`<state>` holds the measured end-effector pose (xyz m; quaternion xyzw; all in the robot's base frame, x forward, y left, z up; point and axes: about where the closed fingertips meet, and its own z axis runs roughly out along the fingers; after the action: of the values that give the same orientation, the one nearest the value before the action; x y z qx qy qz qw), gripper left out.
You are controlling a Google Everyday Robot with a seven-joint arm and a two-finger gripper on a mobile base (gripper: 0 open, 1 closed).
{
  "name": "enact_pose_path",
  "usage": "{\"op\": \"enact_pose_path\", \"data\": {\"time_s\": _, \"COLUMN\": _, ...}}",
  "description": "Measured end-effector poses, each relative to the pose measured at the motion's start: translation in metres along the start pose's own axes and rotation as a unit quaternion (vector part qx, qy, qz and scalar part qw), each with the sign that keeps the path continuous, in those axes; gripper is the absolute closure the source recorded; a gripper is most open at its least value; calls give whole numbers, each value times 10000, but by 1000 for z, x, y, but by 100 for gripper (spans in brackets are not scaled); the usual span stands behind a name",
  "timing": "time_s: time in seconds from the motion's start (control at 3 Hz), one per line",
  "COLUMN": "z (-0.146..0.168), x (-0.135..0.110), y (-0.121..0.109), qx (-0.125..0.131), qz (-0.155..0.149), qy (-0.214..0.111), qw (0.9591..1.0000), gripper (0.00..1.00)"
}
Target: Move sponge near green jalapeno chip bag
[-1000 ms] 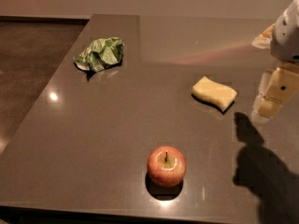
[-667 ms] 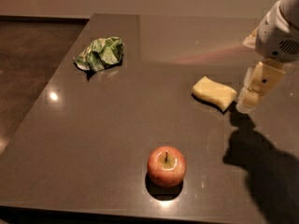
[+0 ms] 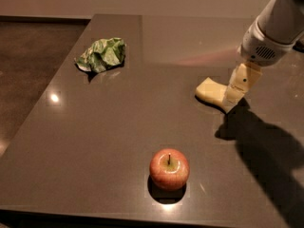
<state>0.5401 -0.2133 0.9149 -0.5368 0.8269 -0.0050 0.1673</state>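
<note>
Gripper point(image 3: 232, 98) held low at the right end of the sponge point(image 3: 210, 91) — it is fully open.

The sponge is seen lying flat on the dark table point(image 3: 95, 132), right of centre, its right end overlapped by the beige gripper; contact cannot be confirmed. The green jalapeno chip bag point(image 3: 102, 54) is found crumpled at the far left, well apart from the sponge, with only bare tabletop between them. A red apple point(image 3: 169, 169) is set near the front edge — off the line from sponge to bag. The white arm point(image 3: 278, 25) is seen entering from the upper right.

tool point(image 3: 233, 95) at sponge point(image 3: 210, 90) right edge; chip bag point(image 3: 102, 54) far left; apple point(image 3: 169, 169) front
</note>
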Motion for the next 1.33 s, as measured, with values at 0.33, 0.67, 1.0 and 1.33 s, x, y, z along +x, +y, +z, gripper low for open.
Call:
{"op": "enact_pose_path", "data": {"time_s": 0.33, "z": 33, "x": 3, "y": -13, "qx": -80, "qz": 227, "qy": 136, "qw": 9996, "gripper": 0}}
{"op": "enact_pose_path", "data": {"time_s": 0.67, "z": 49, "x": 7, "y": -17, "qx": -135, "qz": 310, "qy": 215, "qw": 9992, "gripper": 0}}
{"op": "enact_pose_path", "data": {"time_s": 1.0, "z": 64, "x": 11, "y": -19, "qx": -191, "qz": 385, "qy": 285, "qw": 9987, "gripper": 0}}
{"op": "enact_pose_path", "data": {"time_s": 1.33, "z": 72, "x": 13, "y": -18, "qx": -232, "qz": 419, "qy": 323, "qw": 9983, "gripper": 0}}
